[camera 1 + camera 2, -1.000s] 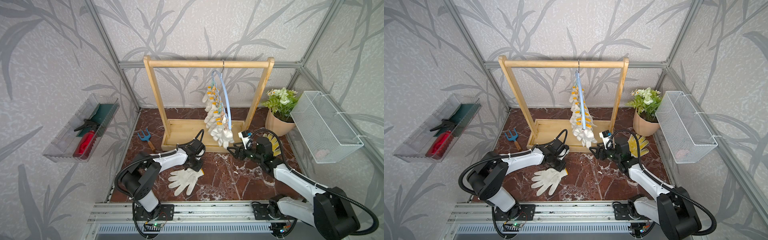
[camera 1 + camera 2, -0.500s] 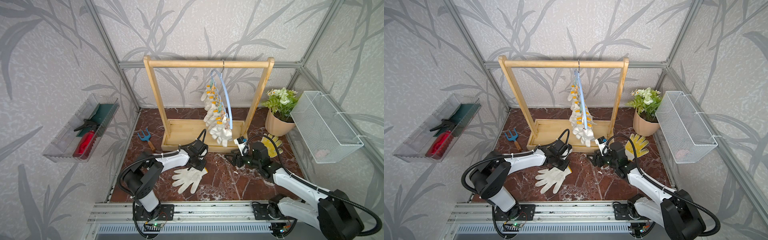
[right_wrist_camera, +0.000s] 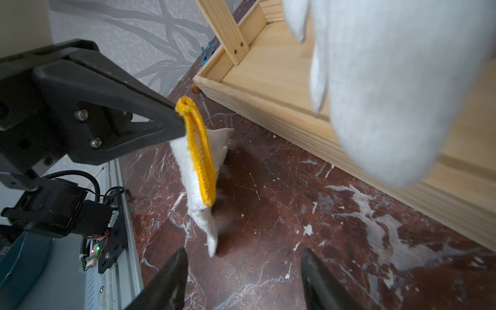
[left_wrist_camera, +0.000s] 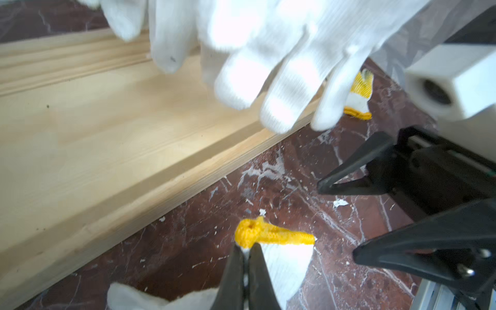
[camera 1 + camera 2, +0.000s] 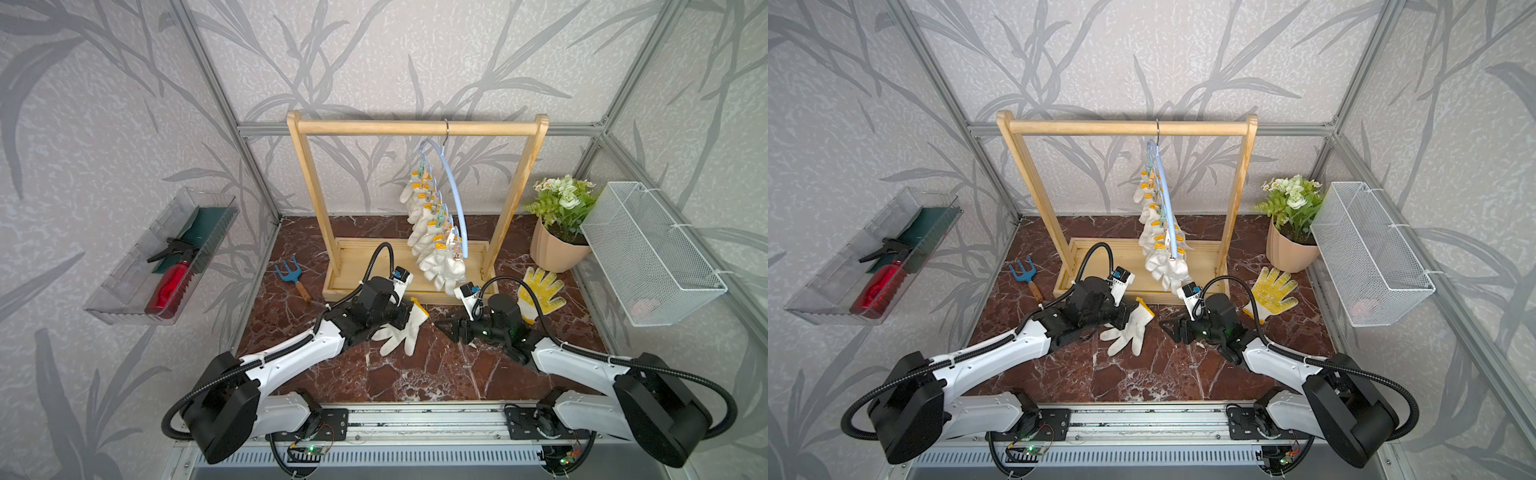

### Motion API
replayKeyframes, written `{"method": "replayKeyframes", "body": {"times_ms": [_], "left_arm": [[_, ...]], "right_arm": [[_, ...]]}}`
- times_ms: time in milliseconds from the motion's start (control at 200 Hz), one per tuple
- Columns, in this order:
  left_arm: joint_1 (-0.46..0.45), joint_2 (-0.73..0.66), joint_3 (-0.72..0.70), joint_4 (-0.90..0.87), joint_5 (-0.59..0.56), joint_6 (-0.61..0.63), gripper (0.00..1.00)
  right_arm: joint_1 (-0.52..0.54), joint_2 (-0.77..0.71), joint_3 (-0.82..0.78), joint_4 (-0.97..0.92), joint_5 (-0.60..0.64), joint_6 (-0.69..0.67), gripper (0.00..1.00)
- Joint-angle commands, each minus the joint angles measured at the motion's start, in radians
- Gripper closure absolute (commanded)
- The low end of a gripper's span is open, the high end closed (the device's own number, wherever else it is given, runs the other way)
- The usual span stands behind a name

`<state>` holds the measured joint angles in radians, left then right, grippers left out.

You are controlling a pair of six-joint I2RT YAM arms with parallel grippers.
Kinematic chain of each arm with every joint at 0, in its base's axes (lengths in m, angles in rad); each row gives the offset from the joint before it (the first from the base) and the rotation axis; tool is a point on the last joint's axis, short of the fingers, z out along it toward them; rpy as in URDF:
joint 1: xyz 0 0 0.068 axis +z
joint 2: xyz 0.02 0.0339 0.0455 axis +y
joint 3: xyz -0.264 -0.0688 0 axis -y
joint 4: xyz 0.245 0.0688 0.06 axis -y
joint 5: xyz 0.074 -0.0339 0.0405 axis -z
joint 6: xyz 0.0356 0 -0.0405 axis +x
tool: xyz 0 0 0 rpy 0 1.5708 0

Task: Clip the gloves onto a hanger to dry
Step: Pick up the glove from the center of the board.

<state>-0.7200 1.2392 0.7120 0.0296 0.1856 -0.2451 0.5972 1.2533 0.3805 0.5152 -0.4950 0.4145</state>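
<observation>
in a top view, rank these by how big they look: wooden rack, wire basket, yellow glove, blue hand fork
Largest to smallest in a top view:
1. wooden rack
2. wire basket
3. yellow glove
4. blue hand fork, roughly as long as the glove but much thinner

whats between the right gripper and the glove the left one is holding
Nothing: only bare floor separates the open right gripper from the glove, clearest in the right wrist view.
</observation>
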Motion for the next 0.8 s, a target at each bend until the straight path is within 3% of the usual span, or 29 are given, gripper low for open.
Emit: {"method": "replayKeyframes", "body": {"times_ms": [0, 160, 330, 525, 795], "left_arm": [[-0.006, -0.032, -0.019, 0.131, 0.024, 0.003, 1.0], [-0.004, -0.042, -0.029, 0.196, 0.03, -0.015, 1.0], [-0.004, -0.035, -0.051, 0.285, 0.03, -0.065, 1.0], [-0.004, -0.055, -0.078, 0.322, 0.016, -0.082, 1.0], [-0.005, -0.055, -0.086, 0.355, 0.015, -0.092, 1.0]], "right_arm": [[0.018, 0.04, 0.026, 0.201, -0.038, 0.069, 0.35], [0.062, 0.099, 0.034, 0.353, -0.005, 0.11, 0.37], [0.083, 0.133, 0.018, 0.503, 0.067, 0.144, 0.47], [0.099, 0.085, 0.005, 0.477, 0.165, 0.105, 0.55], [0.098, 0.063, 0.01, 0.452, 0.173, 0.095, 0.67]]}}
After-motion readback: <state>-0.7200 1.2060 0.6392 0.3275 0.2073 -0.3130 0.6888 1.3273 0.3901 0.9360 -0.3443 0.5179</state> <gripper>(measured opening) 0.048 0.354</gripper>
